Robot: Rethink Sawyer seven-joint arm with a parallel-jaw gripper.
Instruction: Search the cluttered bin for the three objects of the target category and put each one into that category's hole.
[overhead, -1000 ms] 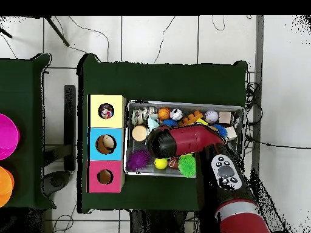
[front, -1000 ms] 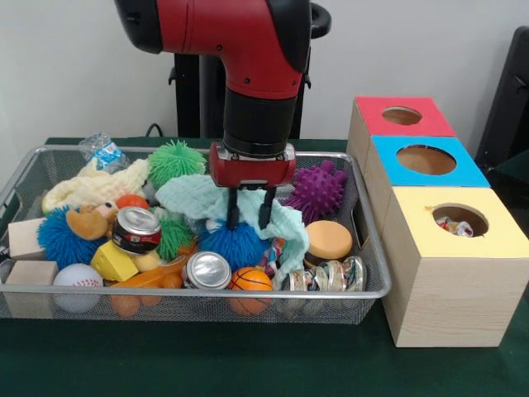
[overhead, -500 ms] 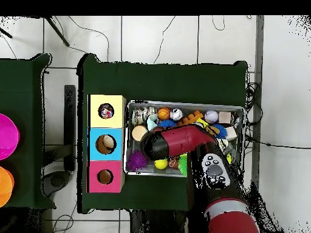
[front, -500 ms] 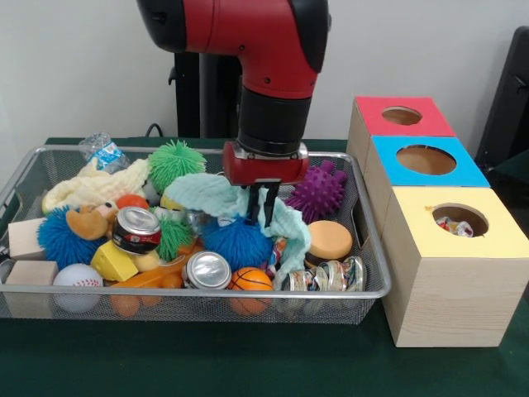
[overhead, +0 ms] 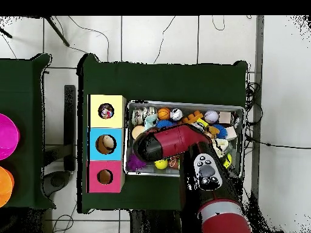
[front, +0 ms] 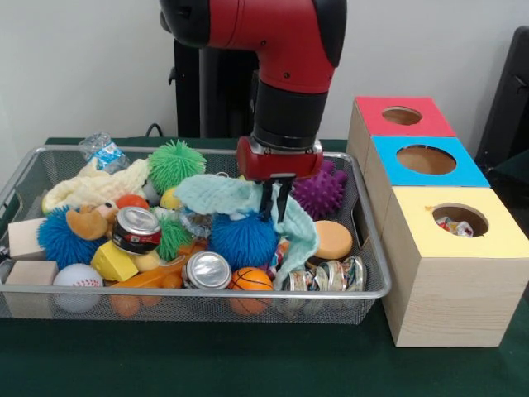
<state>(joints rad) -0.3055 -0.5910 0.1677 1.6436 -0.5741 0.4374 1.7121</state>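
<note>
We hold the hand pinched on the pale green cloth, ready to lift it clear of the wire mesh bin to uncover hidden objects.

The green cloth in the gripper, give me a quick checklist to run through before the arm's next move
1. Grip on the cloth: ok. The gripper is shut on the light green cloth.
2. Cloth clear of the bin: not ok. It drapes over the blue fuzzy ball and hangs down toward the crushed cans.
3. Nothing snagged underneath: cannot tell. The cloth hides what lies below it.
4. Box holes unobstructed: ok. The red box, blue box and yellow box all show open holes.
5. Yellow box contents: ok. Something already sits inside it.
6. Room above the wire bin: ok. Nothing stands between it and the boxes.
</note>
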